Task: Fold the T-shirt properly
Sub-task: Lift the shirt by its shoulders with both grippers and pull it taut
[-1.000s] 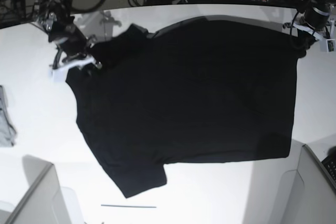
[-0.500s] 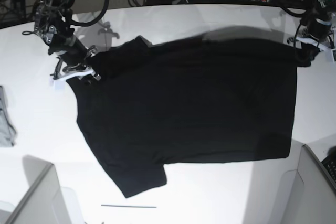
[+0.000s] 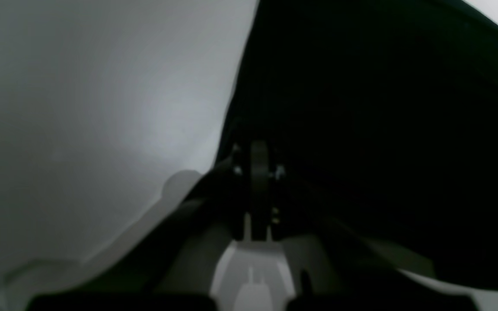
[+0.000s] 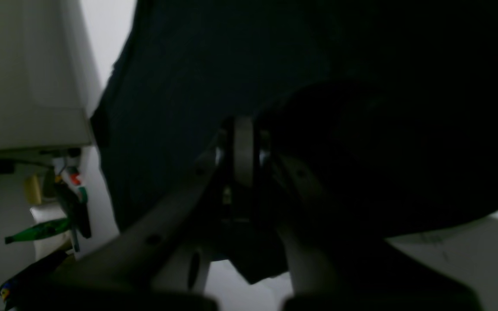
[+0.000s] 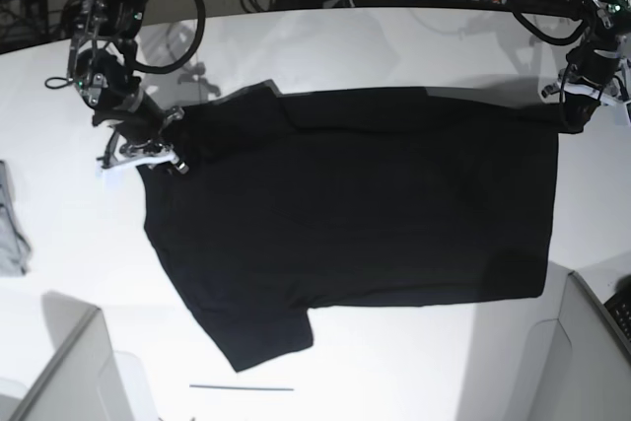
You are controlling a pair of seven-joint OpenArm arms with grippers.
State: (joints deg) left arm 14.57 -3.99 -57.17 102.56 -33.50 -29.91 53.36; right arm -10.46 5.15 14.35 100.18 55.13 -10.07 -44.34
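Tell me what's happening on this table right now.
A two-armed robot is folding a black T-shirt spread on a white table. The right tool is shut on the shirt near the shoulder, and the left tool is shut on the far hem corner. Both pinch the same long edge, lifted well off the table, while the rest lies flat. A grey cloth sits at the table's edge, untouched.
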